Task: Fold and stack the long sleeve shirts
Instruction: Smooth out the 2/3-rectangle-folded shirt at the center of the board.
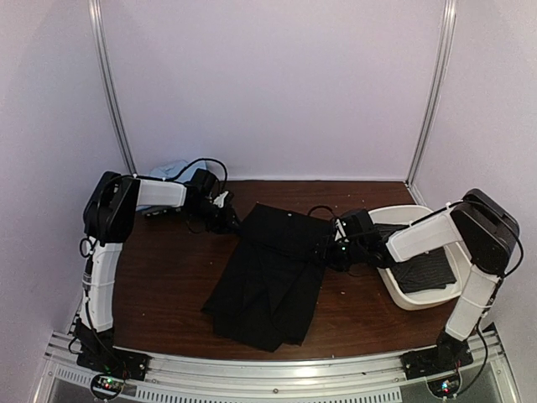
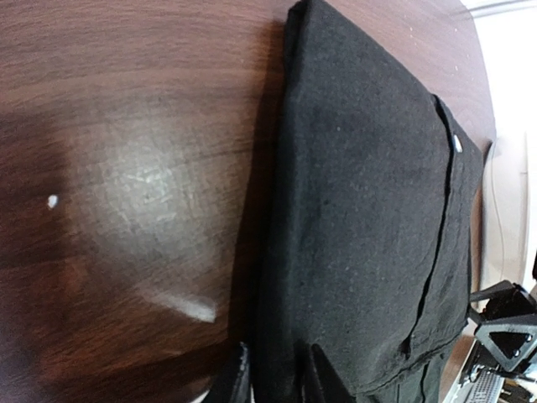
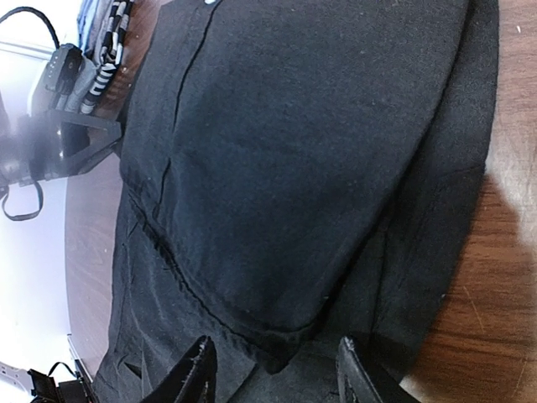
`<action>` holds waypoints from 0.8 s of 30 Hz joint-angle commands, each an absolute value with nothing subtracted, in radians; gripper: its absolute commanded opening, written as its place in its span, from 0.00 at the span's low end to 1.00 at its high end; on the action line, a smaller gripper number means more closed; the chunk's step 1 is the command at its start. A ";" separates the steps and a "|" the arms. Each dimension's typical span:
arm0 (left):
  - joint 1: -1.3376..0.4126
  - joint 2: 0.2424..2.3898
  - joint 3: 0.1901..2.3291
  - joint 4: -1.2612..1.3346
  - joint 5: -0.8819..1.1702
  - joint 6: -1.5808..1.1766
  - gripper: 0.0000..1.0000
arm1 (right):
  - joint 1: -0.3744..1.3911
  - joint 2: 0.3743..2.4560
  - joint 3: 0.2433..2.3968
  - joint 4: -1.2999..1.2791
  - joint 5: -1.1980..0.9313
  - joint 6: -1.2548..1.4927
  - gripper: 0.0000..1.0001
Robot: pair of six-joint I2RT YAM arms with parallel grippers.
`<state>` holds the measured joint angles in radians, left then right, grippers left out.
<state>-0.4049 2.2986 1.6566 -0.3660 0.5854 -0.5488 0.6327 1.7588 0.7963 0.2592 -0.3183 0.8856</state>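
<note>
1. The right claw (image 3: 275,353) has its two fingers (image 3: 195,374) standing apart.
2. A rounded folded edge of the black shirt (image 3: 302,151) lies between them, and the cloth spreads far ahead of the claw.
3. Bare brown worktop (image 3: 508,277) shows to the claw's right.
4. A striped cloth (image 3: 107,46) lies far ahead, to the left.

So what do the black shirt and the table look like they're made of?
Black shirt: woven cloth, probably cotton, matte; a fine fuzzy weave shows. Table: wood or wood-look laminate, I can't tell which, glossy; brown grain, glare and fine scratches.
</note>
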 commanded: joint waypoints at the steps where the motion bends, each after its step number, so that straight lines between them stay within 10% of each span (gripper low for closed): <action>1: -0.406 2.304 1.667 -0.351 0.615 -0.538 0.20 | 0.629 1.799 0.839 0.289 -0.317 0.880 0.50; 8: -0.408 2.266 1.640 -0.353 0.630 -0.540 0.05 | 0.626 1.835 0.880 0.301 -0.317 0.887 0.41; 18: -0.420 2.171 1.599 -0.375 0.660 -0.541 0.00 | 0.624 1.788 0.905 0.193 -0.277 0.844 0.00; 24: -0.449 2.096 1.514 -0.376 0.669 -0.558 0.00 | 0.624 1.721 0.895 0.098 -0.245 0.801 0.00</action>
